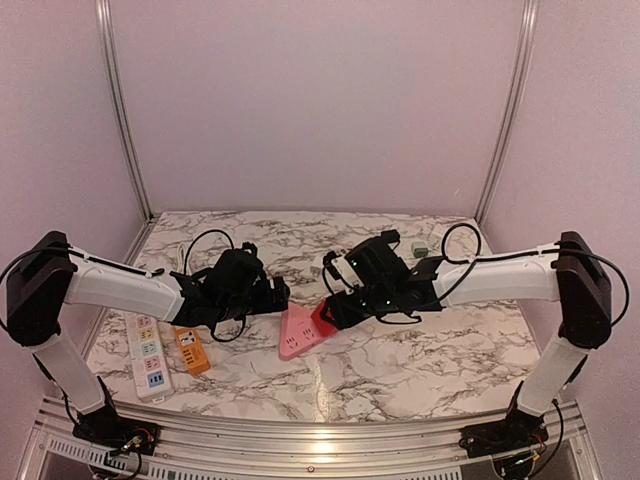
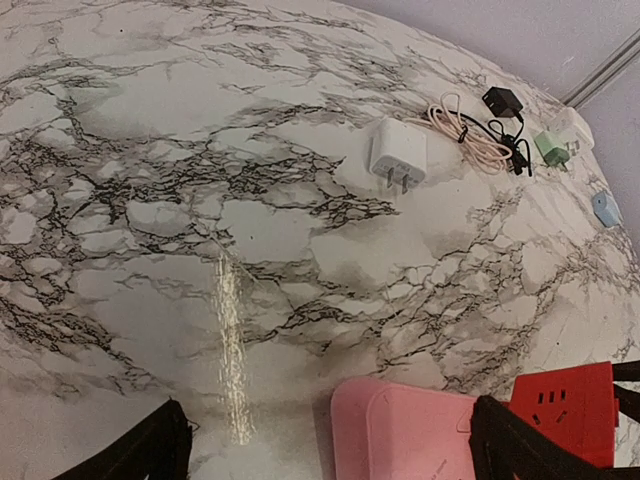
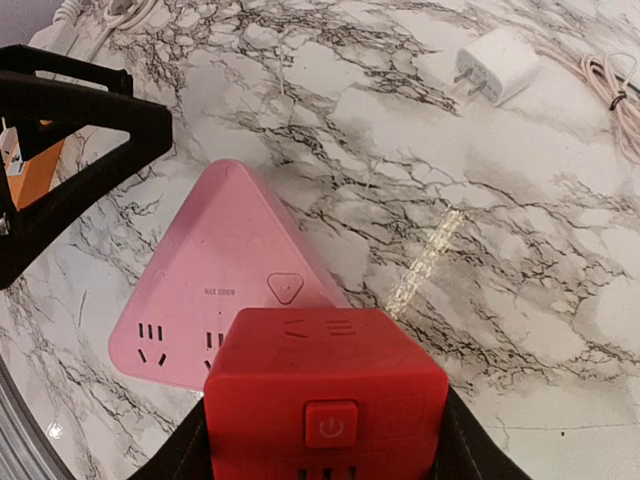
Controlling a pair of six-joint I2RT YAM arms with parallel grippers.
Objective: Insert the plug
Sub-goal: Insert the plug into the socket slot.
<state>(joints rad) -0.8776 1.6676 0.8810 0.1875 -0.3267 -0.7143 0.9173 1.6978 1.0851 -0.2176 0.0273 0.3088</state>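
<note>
On the marble table (image 1: 420, 370), the left gripper (image 1: 283, 293) hangs with its jaws spread wide and holding nothing, just over the left corner of the pink triangular power strip (image 3: 220, 270) lying flat near the middle. The right gripper (image 1: 330, 312) is clamped on the red cube socket (image 3: 325, 370), which is held in the air at the right end of the pink strip. The white charger plug (image 2: 398, 155) lies untouched farther back, its 2 prongs bare, beside a coiled pink cable (image 2: 465, 130).
</note>
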